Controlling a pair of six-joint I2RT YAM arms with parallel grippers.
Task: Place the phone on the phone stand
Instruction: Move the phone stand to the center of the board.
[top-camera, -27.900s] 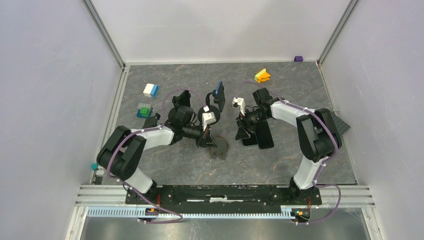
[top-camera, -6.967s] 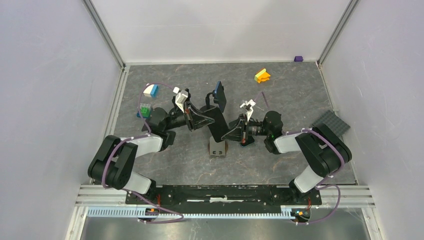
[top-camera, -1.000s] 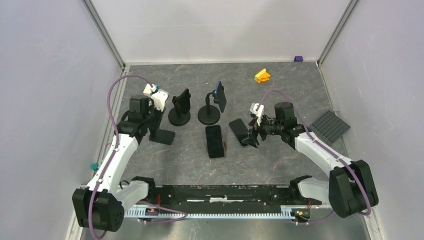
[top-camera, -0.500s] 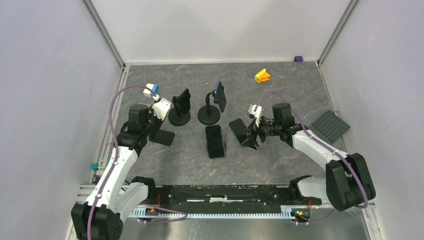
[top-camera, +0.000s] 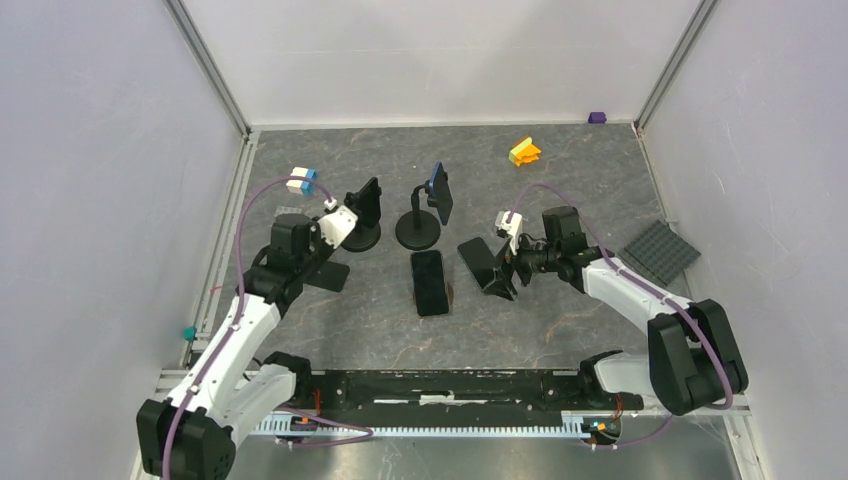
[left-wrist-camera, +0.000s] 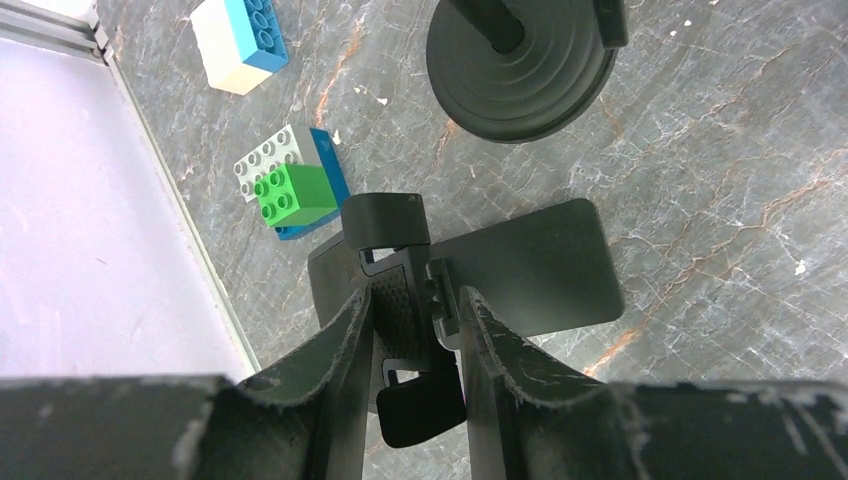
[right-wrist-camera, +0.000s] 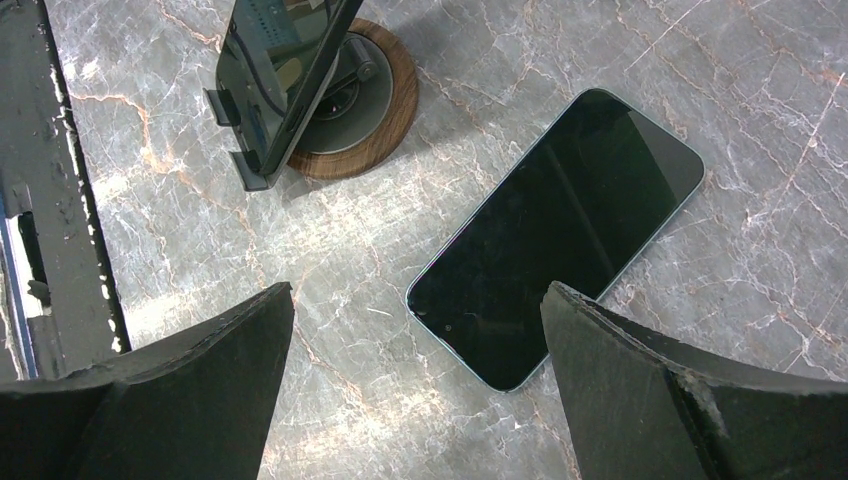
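A black phone (top-camera: 478, 261) lies flat on the table, screen up; in the right wrist view the phone (right-wrist-camera: 560, 235) is just beyond my open jaws. My right gripper (top-camera: 505, 273) (right-wrist-camera: 418, 295) hovers over its near end, open and empty. My left gripper (top-camera: 318, 260) (left-wrist-camera: 415, 300) is shut on the upright clamp of a black phone stand (left-wrist-camera: 400, 290) with a flat rectangular base (top-camera: 328, 276), which rests on the table.
A second phone (top-camera: 430, 282) (right-wrist-camera: 285, 70) sits on a wooden round-based stand (right-wrist-camera: 375, 110). Two round-based black stands (top-camera: 358, 237) (top-camera: 418, 236) stand behind; the right one holds a blue phone (top-camera: 440, 192). Toy bricks (left-wrist-camera: 295, 185) (top-camera: 301, 180) (top-camera: 523, 151) and a grey plate (top-camera: 660, 252) lie around.
My left wrist has swung right and toward the near edge while holding the stand, whose base has hardly shifted. My right gripper has edged slightly left over the flat phone.
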